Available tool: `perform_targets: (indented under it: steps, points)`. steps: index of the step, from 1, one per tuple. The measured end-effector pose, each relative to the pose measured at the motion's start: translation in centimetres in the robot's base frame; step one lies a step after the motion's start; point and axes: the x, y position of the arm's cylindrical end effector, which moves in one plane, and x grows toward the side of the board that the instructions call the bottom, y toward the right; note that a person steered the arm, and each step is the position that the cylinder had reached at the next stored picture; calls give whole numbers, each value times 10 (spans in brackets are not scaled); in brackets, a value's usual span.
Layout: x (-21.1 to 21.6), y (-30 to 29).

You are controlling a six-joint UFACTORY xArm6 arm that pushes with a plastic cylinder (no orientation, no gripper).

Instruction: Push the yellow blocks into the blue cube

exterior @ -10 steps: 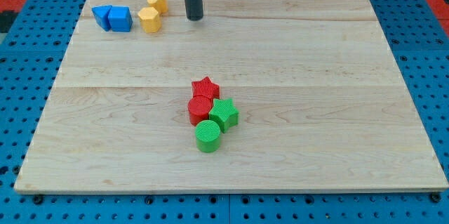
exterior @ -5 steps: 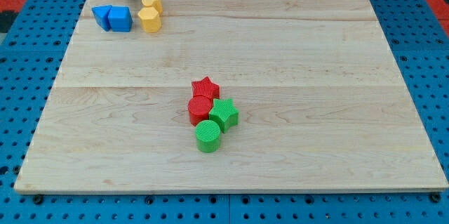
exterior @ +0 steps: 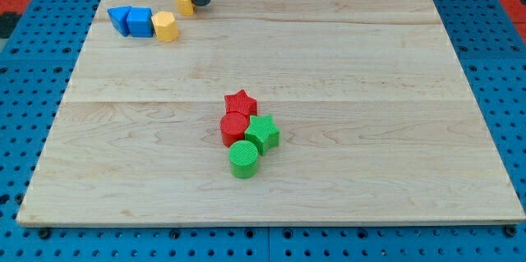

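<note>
Near the counter's (exterior: 345, 65) top edge, my tip (exterior: 200, 3) touches one yellow block (exterior: 182, 1); no gripper shows. Another yellow block (exterior: 165, 27) touches the blue cube (exterior: 140, 23). Open wood spreads rightward.

Tip at the view's top, tight against a yellow block.

My tip (exterior: 200, 3) stood at the top edge of the wooden surface (exterior: 370, 89), touching the right side of the upper yellow block (exterior: 182, 1). The lower yellow block (exterior: 165, 27) sat just below and to the left, pressed against the blue cube (exterior: 140, 23), which had a second blue block (exterior: 121, 19) at its left. Well apart, mid-surface, huddled a red star (exterior: 241, 102), a red cylinder (exterior: 233, 128), a green star (exterior: 263, 133) and a green cylinder (exterior: 244, 159).
</note>
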Motion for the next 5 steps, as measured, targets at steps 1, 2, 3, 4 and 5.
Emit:
perform_targets:
  steps: [1,2,3,4,5]
  points:
    - [-20,-8]
    - [8,-33]
    - [49,-61]
    - [53,-60]
    - [-1,-56]
